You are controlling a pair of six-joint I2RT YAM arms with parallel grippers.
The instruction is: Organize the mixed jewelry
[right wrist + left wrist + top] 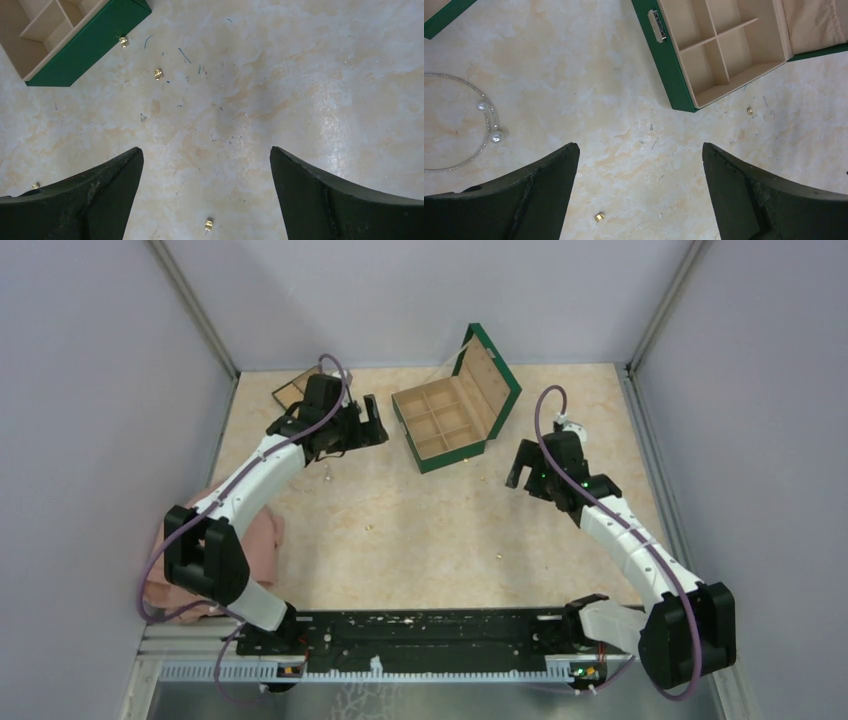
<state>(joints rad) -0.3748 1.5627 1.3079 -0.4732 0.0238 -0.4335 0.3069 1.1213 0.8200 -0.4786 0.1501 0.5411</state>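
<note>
Top view: the left tool hung over the worktop just left of the open green box, the right tool to its right. Left wrist view: jaws stood wide and empty; a gold stud lay between them, toward the wrist, and the wire loop lay outside one finger, pearl ends turned inward. Right wrist view: jaws stood wide and empty; a pinned stud lay between them, near the wrist, so each arm appeared nearest its own piece

Pearl-tipped wire bangle, gold studs scattered
</note>
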